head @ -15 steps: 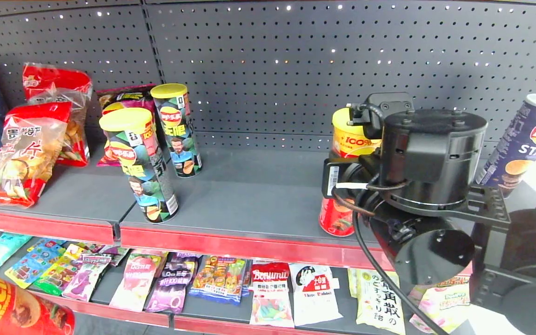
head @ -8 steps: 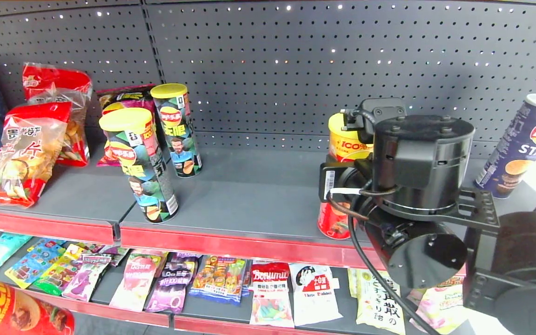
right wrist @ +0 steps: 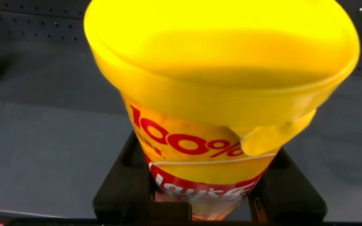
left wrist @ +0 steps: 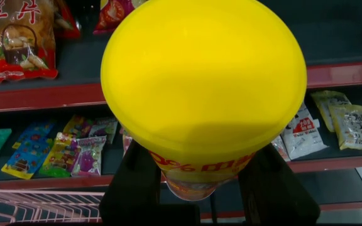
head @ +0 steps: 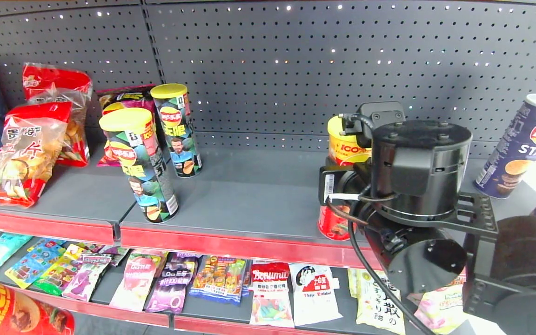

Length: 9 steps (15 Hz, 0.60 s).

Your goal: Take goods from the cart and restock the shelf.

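Observation:
A red chip can with a yellow lid stands upright at the right front of the grey shelf, close to its red edge. My right gripper is shut on the can's body, and its black fingers flank it below the lid. I cannot tell whether the can's base touches the shelf. A second red can with a yellow lid sits in my left gripper, which is shut on it. That can is low at the left, in front of the lower shelf.
Two tall yellow-lidded cans and snack bags stand on the shelf's left half. A blue can leans at the far right. Candy packets lie on the lower shelf. A pegboard wall backs the shelf, and a pink wire cart rim is below.
My right arm has shifted the can slightly left and a little lower toward the shelf's front edge. The left can has barely moved.

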{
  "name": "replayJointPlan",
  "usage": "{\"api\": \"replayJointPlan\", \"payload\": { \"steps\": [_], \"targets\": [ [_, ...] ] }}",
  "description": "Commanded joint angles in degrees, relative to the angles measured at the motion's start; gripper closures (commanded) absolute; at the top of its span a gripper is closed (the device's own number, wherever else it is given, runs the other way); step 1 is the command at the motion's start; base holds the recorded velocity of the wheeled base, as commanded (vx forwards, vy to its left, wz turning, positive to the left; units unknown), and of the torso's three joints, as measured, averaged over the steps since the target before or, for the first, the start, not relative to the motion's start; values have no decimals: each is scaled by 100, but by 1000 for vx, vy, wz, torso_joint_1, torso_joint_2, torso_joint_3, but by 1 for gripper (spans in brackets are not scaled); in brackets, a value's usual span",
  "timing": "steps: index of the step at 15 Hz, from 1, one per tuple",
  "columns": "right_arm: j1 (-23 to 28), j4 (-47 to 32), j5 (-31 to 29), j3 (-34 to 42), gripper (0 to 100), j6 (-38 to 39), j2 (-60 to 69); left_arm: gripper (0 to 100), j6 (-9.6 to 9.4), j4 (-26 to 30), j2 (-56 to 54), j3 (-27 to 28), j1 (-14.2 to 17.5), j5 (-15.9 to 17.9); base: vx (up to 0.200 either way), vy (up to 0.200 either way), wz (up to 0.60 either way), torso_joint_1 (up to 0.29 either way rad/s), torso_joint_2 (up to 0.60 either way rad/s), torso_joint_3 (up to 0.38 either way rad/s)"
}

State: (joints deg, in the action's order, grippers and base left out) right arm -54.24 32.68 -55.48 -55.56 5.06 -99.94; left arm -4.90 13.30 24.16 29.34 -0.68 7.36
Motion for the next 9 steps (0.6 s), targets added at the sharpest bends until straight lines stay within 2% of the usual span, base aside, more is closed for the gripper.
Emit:
{"api": "replayJointPlan", "payload": {
  "steps": [1, 9],
  "targets": [
    [1, -8, 11, -7, 100, -5, 1, 100, -2, 6, 1, -25, -2, 2, 0, 0, 0, 0, 0, 0],
    [-8, -8, 55, -25, 100, 30, -52, 100, -2, 6, 1, -34, -2, 2, 0, 0, 0, 0, 0, 0]
  ]
}}
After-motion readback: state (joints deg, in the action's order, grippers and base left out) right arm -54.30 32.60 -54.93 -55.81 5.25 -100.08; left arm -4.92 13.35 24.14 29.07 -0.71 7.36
